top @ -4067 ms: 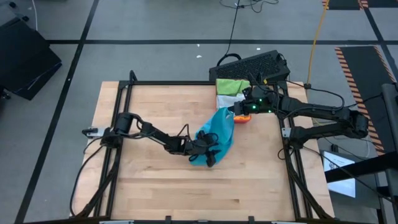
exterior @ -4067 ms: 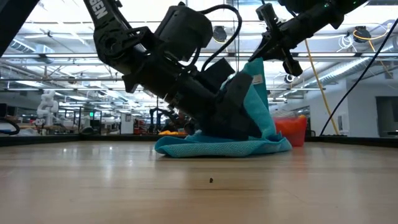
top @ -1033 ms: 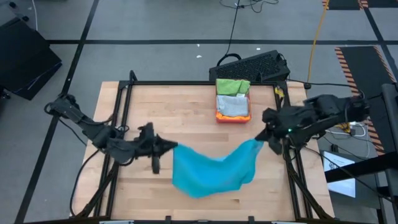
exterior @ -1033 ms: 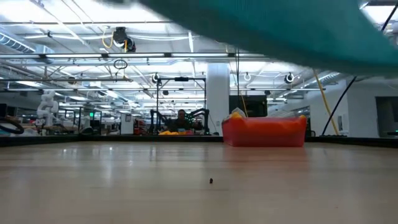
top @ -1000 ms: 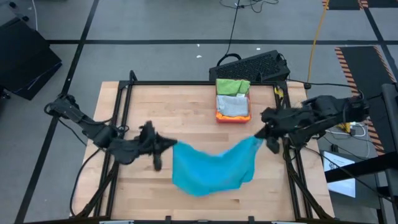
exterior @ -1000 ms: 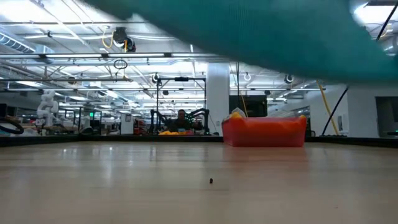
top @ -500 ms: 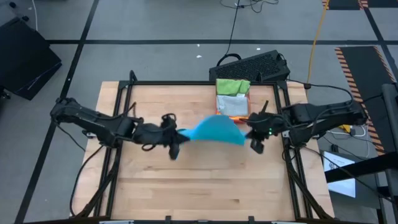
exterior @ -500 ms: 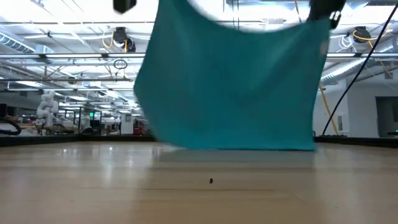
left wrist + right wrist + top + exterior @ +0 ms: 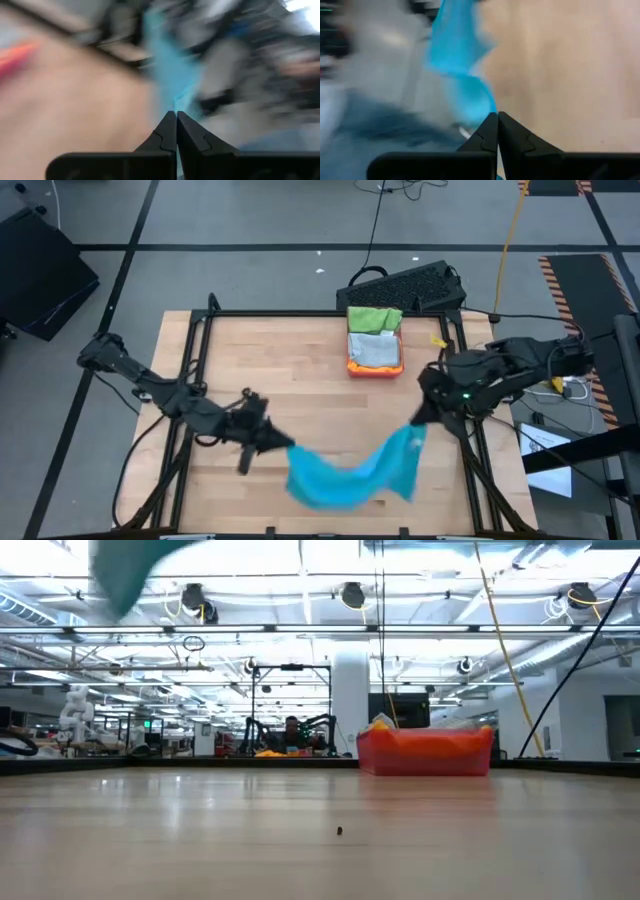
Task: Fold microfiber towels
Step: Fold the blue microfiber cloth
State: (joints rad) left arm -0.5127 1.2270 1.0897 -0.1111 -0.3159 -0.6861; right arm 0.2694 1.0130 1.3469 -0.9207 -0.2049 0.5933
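- Blue microfiber towel [image 9: 345, 475], high view: I see it slung in the air between my two claws over the near part of the wooden table [image 9: 300, 360], sagging in the middle. The left gripper [image 9: 278, 443] pinches its left corner and the right gripper [image 9: 420, 423] its right corner, so the long axis runs left to right between the arms. Neither arm is nearer; each stands at one end. The pink-red tray [image 9: 375, 363] with a grey towel [image 9: 376, 352] in it sits well apart at the far edge, and a bright green towel [image 9: 373, 318] lies in it too, just beyond the grey one.
- Low view: only a blurred blue-green scrap of the cloth [image 9: 125, 570] shows at the upper left corner, so I judge the towel hangs clear of the table surface. The tray [image 9: 425, 750] stands far off across the boards.
- Left wrist view: my fingers are fully closed, tips pressed together on a thin edge of the blue cloth [image 9: 172, 75], which trails away straight ahead of the claw.
- Right wrist view: same here, fingers closed tight on a corner, the cloth [image 9: 457, 50] streaming forward over the wood.
- Judgement: laying it flat turns on keeping both corners level and the span taut across the table.
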